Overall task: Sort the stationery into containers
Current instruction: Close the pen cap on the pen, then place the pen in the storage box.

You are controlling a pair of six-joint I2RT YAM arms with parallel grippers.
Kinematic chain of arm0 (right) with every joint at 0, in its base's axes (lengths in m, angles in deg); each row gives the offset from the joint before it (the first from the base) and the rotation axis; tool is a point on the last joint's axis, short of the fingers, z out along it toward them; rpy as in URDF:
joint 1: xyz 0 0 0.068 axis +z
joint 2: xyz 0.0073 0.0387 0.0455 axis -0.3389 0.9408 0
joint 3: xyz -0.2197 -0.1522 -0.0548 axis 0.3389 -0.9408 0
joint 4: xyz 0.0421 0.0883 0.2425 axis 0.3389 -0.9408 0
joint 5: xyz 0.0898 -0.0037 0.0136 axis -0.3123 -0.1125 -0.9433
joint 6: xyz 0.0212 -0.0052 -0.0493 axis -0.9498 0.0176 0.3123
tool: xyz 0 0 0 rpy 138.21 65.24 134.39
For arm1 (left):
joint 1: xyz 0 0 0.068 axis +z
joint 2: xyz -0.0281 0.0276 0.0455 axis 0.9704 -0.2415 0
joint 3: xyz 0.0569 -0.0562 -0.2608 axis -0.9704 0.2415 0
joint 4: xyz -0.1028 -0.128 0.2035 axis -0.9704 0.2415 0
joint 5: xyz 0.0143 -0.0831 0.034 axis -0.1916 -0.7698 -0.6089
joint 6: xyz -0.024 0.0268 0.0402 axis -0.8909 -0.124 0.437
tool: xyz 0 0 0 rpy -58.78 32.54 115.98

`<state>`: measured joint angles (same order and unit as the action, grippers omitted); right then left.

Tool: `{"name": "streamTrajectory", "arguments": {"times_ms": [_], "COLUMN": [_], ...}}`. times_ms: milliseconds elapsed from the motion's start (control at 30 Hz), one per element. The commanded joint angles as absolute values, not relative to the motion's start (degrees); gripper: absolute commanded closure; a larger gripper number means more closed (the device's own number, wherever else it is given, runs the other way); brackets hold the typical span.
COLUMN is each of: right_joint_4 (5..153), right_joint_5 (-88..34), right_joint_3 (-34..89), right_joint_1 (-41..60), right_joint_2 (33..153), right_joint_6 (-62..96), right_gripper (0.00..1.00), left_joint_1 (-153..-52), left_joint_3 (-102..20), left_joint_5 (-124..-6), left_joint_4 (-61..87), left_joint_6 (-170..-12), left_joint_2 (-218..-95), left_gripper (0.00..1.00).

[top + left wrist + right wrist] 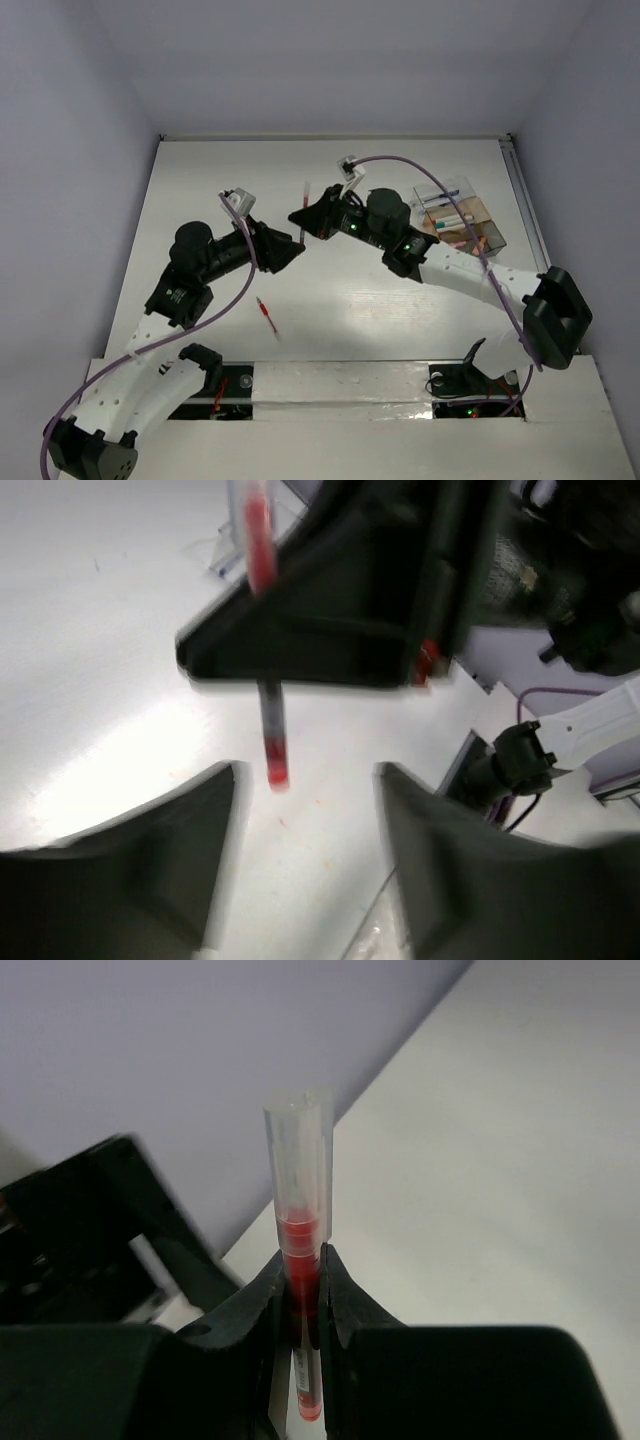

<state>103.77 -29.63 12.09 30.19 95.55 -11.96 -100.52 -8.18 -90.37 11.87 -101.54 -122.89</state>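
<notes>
My right gripper [303, 220] is shut on a red pen with a clear cap [305, 194] and holds it upright above the middle of the table. In the right wrist view the pen [298, 1175] stands clamped between the closed fingers [262, 1295]. My left gripper [292, 250] is open and empty, just left of and below the right one. In the left wrist view its tips [310, 780] point at the held pen [272, 742]. A second red pen [267, 315] lies on the table nearer the front. The clear organiser box [478, 208] sits at the right with several items inside.
The right arm's black gripper body [330, 610] fills the upper middle of the left wrist view, close in front of the left fingers. The left gripper's dark body [90, 1230] shows at the left of the right wrist view. White walls enclose the table.
</notes>
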Motion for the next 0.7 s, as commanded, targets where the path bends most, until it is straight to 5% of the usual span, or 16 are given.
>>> {"name": "streamTrajectory", "arguments": {"times_ms": [0,100,200,467,667], "right_joint_4": [102.83,99.77,96.52,92.54,92.02], "right_joint_5": [-25.50,-23.92,-23.13,-18.22,-9.79], "right_joint_3": [12.39,11.16,9.40,2.89,4.29], "right_joint_1": [21.08,12.06,1.95,-16.80,-18.23], "right_joint_2": [92.23,90.11,88.88,91.25,97.13], "right_joint_6": [-12.51,-12.86,-13.91,-21.03,-28.66], "right_gripper": [1.00,1.00,1.00,1.00,1.00], "left_joint_1": [-100.46,-100.46,-100.46,-100.46,-100.46], "left_joint_3": [-7.76,-7.06,-6.62,-6.53,-6.09], "left_joint_5": [-89.36,-87.16,-84.44,-82.06,-83.81], "left_joint_4": [10.81,14.33,17.31,18.56,18.30], "left_joint_6": [-99.82,-97.36,-95.69,-95.42,-95.69], "left_joint_2": [-119.79,-118.03,-116.27,-114.42,-113.90], "left_gripper": [0.35,0.17,0.10,0.10,0.09]}}
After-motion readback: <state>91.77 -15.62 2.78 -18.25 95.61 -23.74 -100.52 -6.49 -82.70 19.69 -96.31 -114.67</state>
